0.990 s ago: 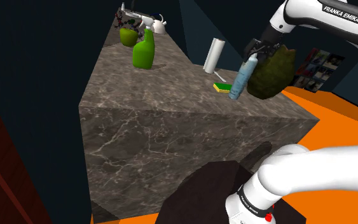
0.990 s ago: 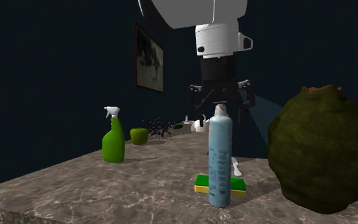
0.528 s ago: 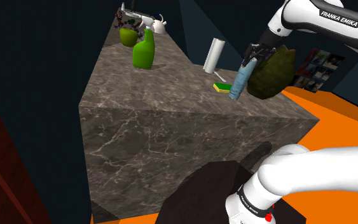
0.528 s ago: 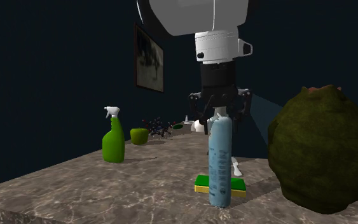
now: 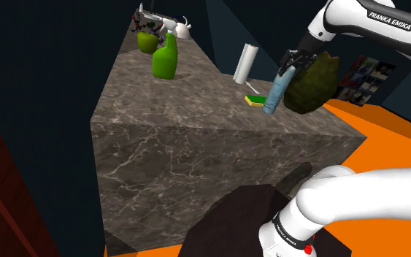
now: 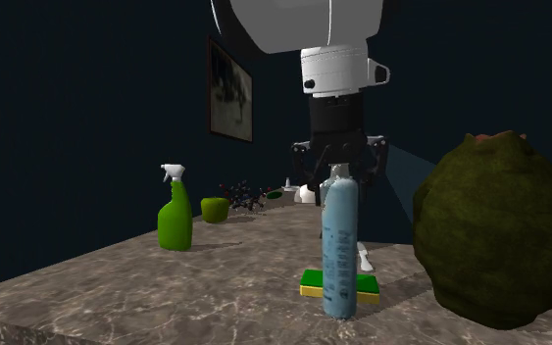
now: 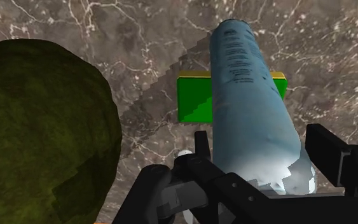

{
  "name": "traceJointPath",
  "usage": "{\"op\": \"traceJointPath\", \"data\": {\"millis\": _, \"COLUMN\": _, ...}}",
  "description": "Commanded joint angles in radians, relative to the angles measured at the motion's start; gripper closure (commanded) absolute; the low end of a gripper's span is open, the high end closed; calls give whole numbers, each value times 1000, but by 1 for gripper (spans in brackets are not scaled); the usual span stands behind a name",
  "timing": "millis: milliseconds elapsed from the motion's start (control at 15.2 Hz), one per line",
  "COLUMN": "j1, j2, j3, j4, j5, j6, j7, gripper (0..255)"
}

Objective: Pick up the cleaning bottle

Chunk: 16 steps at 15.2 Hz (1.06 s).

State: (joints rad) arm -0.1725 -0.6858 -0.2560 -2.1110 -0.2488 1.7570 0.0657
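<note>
Lowered since a second ago, the gripper (image 6: 339, 179) straddles the top of the blue cleaning bottle (image 6: 339, 250), upright on the marble counter (image 6: 166, 284) by the sponge (image 6: 368, 284). Fingers (image 7: 339, 159) look spread, not pinching. You're at the grasp: close, then lift straight.

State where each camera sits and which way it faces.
Shoulder view: beside and behind the stand, looking down over the marbled counter; white arm and gripper show, at the pale blue bottle.
Second exterior view: low at counter height, facing the bottle; wrist and gripper show above it.
Wrist view: on the hand, looking down along the bottle to the green sponge; gripper shows.
All three share the bottle and gripper.
</note>
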Motion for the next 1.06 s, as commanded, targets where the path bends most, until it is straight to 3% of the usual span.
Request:
{"op": "traceJointPath", "data": {"millis": 0, "j1": 1, "j2": 8, "j3": 2, "j4": 26, "j5": 2, "j6": -18, "j7": -2, "gripper": 255}}
{"op": "traceJointPath", "data": {"millis": 990, "j1": 14, "j2": 99, "j3": 10, "j4": 278, "j5": 25, "j6": -180, "j7": -29, "gripper": 255}}
